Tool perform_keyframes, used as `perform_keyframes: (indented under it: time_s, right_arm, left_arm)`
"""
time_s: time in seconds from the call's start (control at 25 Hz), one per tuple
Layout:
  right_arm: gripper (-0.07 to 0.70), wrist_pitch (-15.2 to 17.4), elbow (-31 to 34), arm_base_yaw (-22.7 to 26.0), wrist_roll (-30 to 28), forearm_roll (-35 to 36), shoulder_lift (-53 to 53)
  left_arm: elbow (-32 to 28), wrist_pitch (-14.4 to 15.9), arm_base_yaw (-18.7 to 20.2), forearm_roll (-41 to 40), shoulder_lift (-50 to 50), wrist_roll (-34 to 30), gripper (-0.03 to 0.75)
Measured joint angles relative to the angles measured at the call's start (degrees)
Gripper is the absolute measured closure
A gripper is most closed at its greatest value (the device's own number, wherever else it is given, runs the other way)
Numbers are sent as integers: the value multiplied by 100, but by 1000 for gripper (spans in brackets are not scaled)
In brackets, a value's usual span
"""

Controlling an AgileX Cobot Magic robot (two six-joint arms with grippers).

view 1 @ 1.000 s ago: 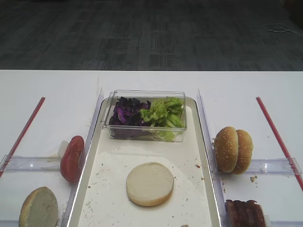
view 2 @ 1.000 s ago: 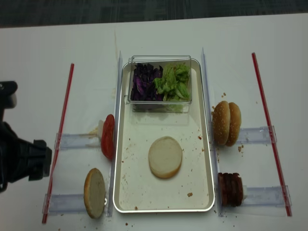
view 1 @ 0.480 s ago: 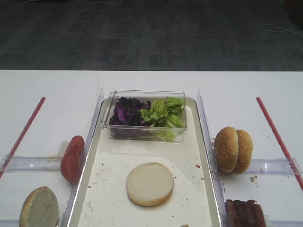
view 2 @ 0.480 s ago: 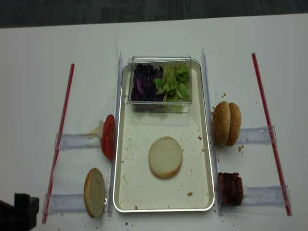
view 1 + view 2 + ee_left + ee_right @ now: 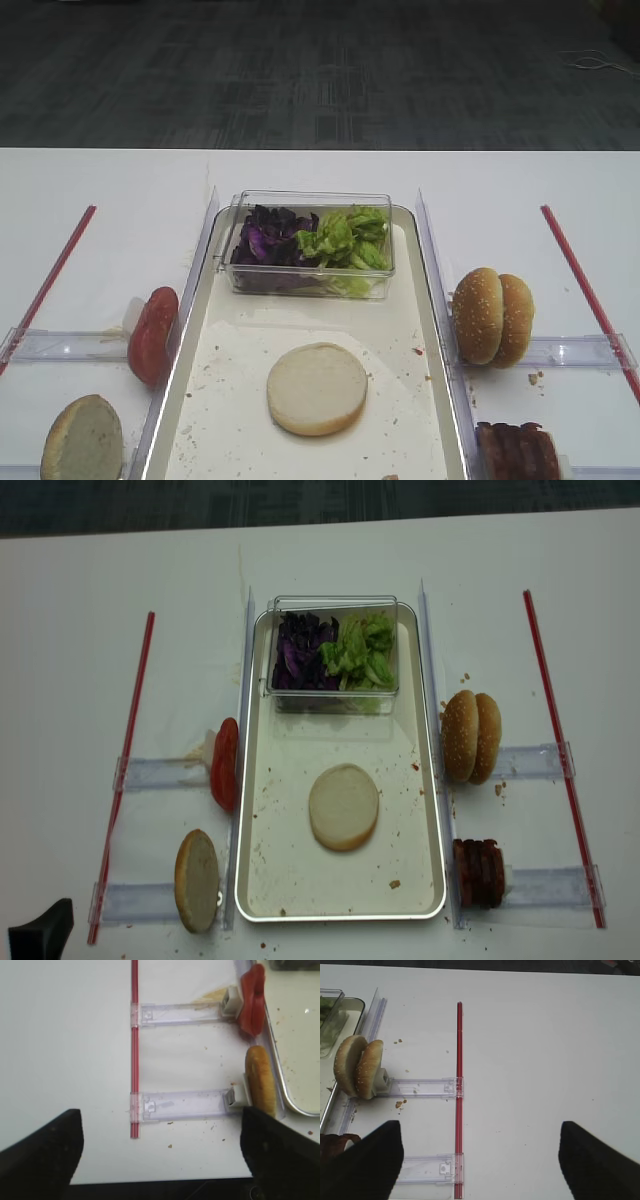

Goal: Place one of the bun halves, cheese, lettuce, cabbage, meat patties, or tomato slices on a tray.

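A second ago the left arm loomed dark at the left edge of the overhead view; now only a small dark corner of it (image 5: 40, 940) shows at the lower left, well clear of the tray (image 5: 262, 880). Nothing on the tray has shifted.

One pale bun half (image 5: 343, 806) lies cut face up near the middle of the tray, so the placing step looks done for this piece and the arm seems to be backing off. The left gripper (image 5: 160, 1150) has its jaws spread wide and empty, its two dark fingers framing bare table left of the tray. The right gripper (image 5: 480, 1160) also stands open with nothing between its fingers, hanging to the right of the tray.

Should another layer be wanted, the nearest stock left of the tray is the tomato slices (image 5: 224, 764) standing on edge against the tray's left rim, with a second bun half (image 5: 197, 880) on edge just nearer the camera. Right of the tray stand the sesame-seeded halves (image 5: 472, 737) and, nearer, the meat patties (image 5: 478, 873). Either stack calls for a pinch across one thin upright slice.

Lettuce (image 5: 365, 652) and cabbage (image 5: 300, 652) sit in a clear box (image 5: 333, 702) at the tray's far end. The table (image 5: 80, 680) is white, marked with red strips (image 5: 128, 740) and clear plastic holders (image 5: 160, 773); beyond it lies dark carpet (image 5: 320, 70).
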State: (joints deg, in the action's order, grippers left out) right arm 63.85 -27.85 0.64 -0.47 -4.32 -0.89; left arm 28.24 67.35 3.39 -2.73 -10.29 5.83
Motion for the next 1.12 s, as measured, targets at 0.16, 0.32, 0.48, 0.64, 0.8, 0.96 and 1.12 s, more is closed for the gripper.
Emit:
perform_keyframes:
  time_s: [0.16, 0.32, 0.48, 0.64, 0.8, 0.96, 1.12]
  right_arm:
    - [-26, 0, 0, 0, 0, 0, 0]
    - [-26, 0, 0, 0, 0, 0, 0]
    - [-26, 0, 0, 0, 0, 0, 0]
    - [-26, 0, 0, 0, 0, 0, 0]
    - [-26, 0, 0, 0, 0, 0, 0]
    - [-26, 0, 0, 0, 0, 0, 0]
    - [-26, 0, 0, 0, 0, 0, 0]
  left_arm:
    - [0, 0, 0, 13, 698, -25, 97]
    - [0, 19, -9, 18, 1092, -28, 97]
    - [0, 28, -9, 40, 1112, -72, 98]
    - [0, 28, -9, 40, 1117, -94, 98]
    - [0, 28, -9, 40, 1126, -104, 98]
    - [0, 28, -9, 40, 1126, -114, 98]
    - [0, 28, -9, 40, 1126, -114, 99]
